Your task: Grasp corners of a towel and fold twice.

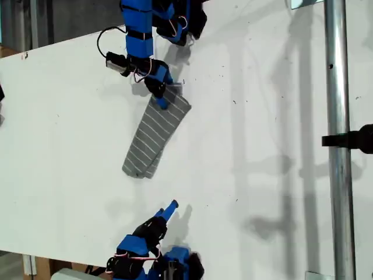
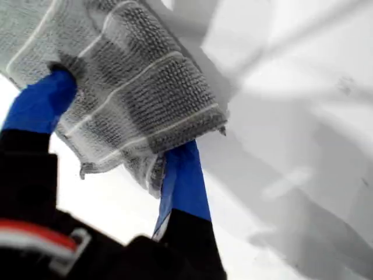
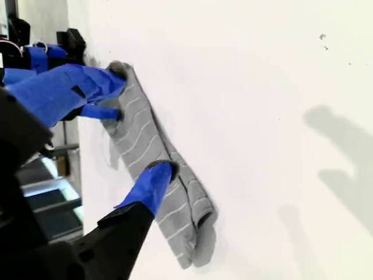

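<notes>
A white desk (image 1: pixel 262 146) is seen from above. At six o'clock in the exterior view, my second gripper (image 1: pixel 169 209) is held just above the desk, empty, its jaws parted in the second wrist view (image 3: pixel 125 137), well apart from the towel (image 1: pixel 154 135). Near the centre, slightly toward ten o'clock, the grey striped towel is laid folded into a narrow strip, running from seven o'clock to one o'clock. At its far end, toward twelve o'clock, my first gripper (image 1: pixel 162 100) is clamped on a folded corner (image 2: pixel 192 125), lifted off the desk in the first wrist view. At three o'clock a metal pole (image 1: pixel 340 140) is seen.
</notes>
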